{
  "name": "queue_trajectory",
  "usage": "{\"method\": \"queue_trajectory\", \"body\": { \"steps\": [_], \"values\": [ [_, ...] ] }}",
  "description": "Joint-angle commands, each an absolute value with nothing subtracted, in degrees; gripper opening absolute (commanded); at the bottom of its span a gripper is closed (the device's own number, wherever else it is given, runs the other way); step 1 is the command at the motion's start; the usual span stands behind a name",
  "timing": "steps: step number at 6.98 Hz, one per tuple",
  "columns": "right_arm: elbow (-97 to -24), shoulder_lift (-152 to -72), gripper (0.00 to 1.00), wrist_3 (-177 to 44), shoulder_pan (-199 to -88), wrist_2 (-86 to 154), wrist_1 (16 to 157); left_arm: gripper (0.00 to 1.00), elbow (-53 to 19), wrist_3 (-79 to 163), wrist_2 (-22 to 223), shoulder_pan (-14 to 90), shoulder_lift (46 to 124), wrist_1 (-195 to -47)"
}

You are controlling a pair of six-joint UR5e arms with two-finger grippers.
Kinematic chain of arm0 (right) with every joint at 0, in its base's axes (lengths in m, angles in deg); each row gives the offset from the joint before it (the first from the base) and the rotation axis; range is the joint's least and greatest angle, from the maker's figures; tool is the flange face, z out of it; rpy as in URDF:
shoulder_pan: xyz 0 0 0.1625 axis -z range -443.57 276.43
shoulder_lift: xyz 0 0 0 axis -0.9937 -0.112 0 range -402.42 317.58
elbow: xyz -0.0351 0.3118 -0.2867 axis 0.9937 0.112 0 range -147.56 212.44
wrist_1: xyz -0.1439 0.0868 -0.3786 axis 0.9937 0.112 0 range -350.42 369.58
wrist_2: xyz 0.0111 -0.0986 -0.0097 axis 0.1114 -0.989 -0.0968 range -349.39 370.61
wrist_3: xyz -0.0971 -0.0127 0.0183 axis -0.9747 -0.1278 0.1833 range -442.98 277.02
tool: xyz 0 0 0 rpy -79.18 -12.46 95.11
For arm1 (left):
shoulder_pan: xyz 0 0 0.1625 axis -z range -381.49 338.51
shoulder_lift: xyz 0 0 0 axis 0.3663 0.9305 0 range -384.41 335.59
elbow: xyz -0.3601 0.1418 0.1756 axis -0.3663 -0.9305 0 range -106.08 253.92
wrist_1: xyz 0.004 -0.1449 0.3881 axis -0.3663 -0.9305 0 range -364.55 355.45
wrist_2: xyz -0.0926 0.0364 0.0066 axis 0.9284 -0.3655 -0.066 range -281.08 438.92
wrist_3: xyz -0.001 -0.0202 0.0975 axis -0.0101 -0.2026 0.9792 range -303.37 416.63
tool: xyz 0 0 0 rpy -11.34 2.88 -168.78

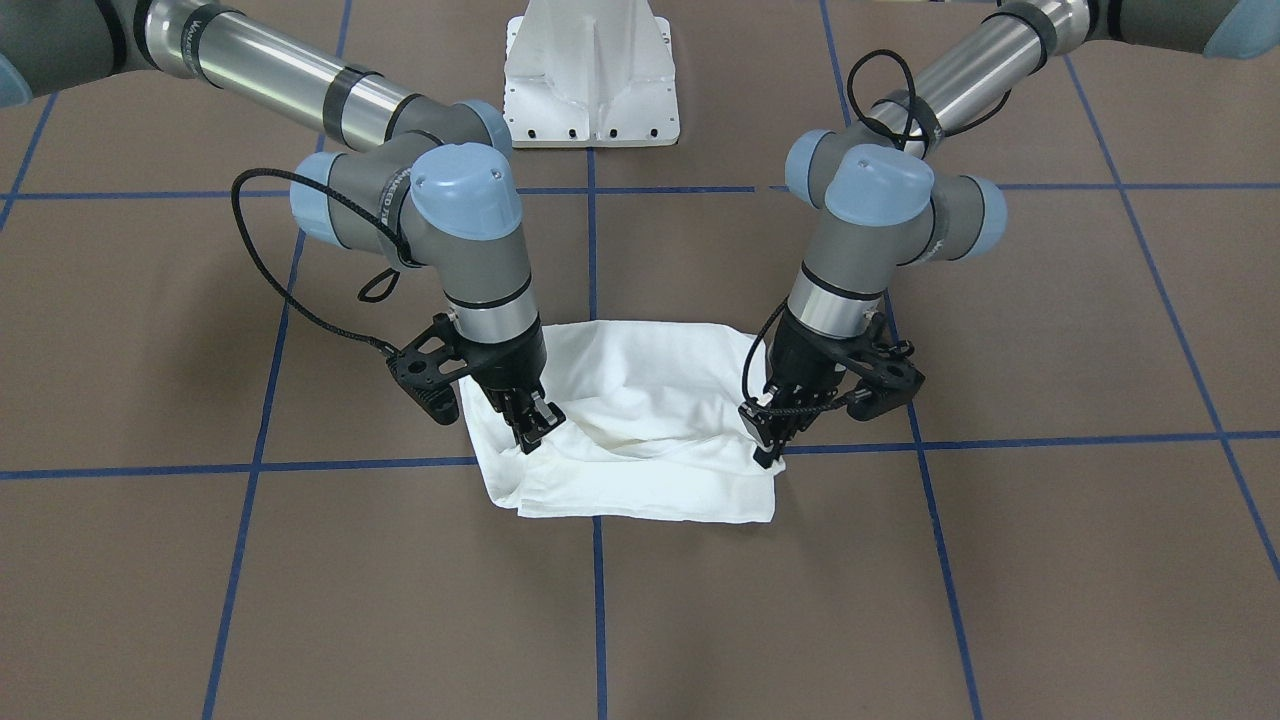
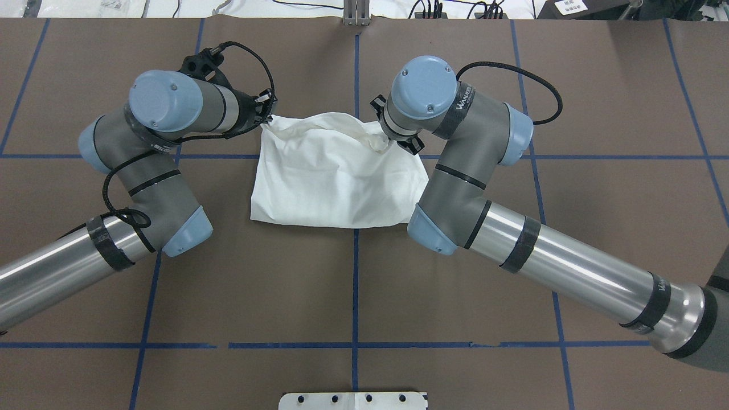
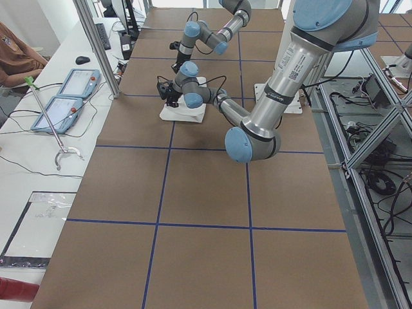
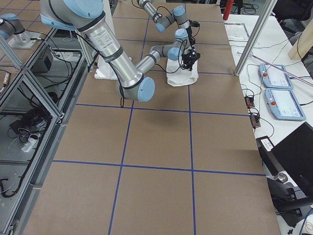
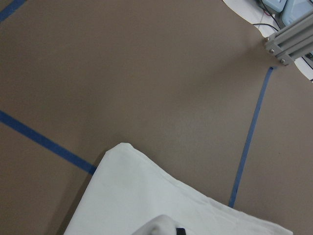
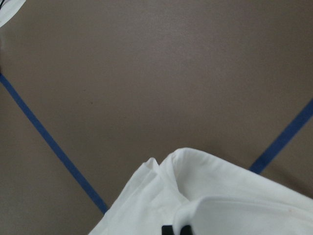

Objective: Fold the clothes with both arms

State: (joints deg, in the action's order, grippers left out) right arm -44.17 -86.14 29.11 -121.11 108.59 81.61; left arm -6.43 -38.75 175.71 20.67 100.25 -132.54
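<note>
T-shirt, white and already folded down to a compact rectangle, lies at the centre of the front-facing view on the brown table. No collar or print shows. Both arms lean in over it, the right arm from the upper left of that frame and the left arm from the upper right. The right gripper is clenched on a bunch of cloth near the shirt's left edge. The left gripper is pinched on the right-hand corner. The fabric between them is raised and sags in soft creases, while a lower layer rests flat on the table beneath.

I judge this to be a fold in hand: one edge is lifted by both ends and not yet laid down. Which way it is meant to go I cannot tell. The next move calls for both grippers to travel in step at one height, with the held edge taut enough not to drag the bottom layer. They should then lower it square onto the stack before letting go.

Blue tape lines grid the table, and a white pedestal base stands at top centre. In the left side view, a white bench along the left edge carries two teach pendants. A person's sleeve shows at upper left.
</note>
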Motion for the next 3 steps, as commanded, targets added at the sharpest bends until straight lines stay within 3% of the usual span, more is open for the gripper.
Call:
{"method": "queue_trajectory", "body": {
  "steps": [1, 3],
  "values": [
    [-40.51, -86.45, 1.0, 17.62, -127.12, 113.83, 77.69, 1.0, -2.37, -32.96, 176.03, 25.07, 100.48, -137.34],
    [-41.03, -89.17, 1.0, 10.31, -131.37, 118.1, 77.43, 1.0, -2.45, -28.21, 178.22, 27.1, 100.31, -137.35]
  ]
}}
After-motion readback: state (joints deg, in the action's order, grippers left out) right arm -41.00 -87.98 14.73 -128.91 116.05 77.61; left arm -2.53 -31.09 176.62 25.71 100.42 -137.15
